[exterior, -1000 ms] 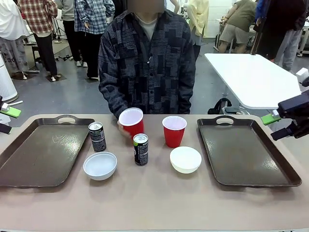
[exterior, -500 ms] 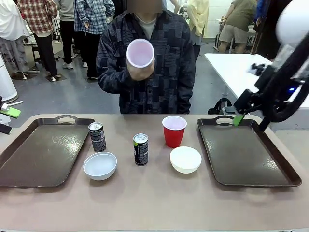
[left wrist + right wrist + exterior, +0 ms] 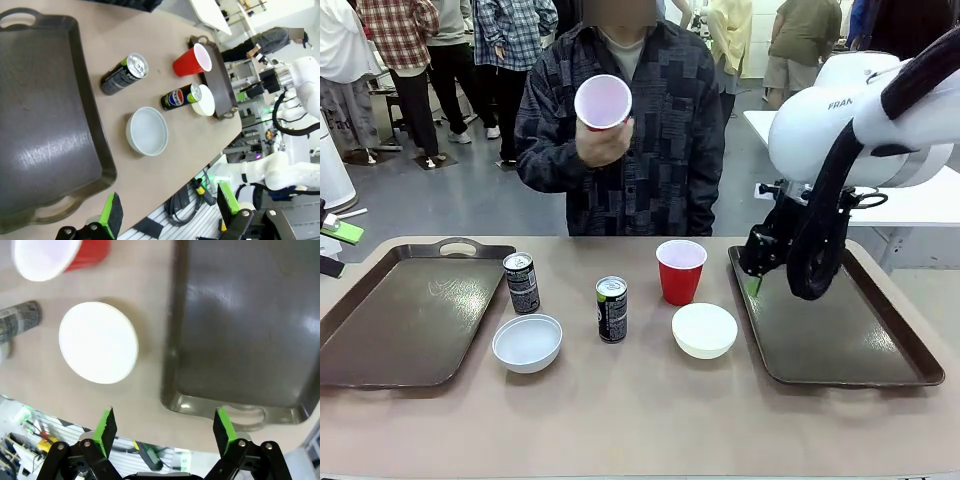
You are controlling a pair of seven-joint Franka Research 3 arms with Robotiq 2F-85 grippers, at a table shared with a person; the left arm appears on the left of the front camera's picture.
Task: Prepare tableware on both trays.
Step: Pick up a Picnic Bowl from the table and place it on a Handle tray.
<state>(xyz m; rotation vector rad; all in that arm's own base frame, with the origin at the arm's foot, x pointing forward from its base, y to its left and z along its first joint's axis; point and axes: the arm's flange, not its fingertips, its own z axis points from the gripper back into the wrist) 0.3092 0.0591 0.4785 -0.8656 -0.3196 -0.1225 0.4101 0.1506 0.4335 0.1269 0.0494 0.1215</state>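
Dark brown trays lie at the counter [image 3: 640, 420] ends: left tray [image 3: 400, 320], right tray [image 3: 865, 340], both bare. Betw. them are stood a can [image 3: 522, 283], a bowl [image 3: 527, 342], a 2nd can [image 3: 611, 309], a 2nd bowl [image 3: 704, 330] & a red cup [image 3: 680, 271]. The 2nd cup [image 3: 603, 101], on the counter 1 s ago, is held up in the person's hand [image 3: 605, 140]. The right end effector [image 3: 165, 427], spread wide & empty, has been swung in over the right tray's inner edge. The left end effector [image 3: 167, 212] is likewise wide, nothing held.

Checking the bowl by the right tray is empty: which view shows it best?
Right wrist view: looks straight down into the bowl, close. Front view shows it aslant; left wrist view, small and distant.
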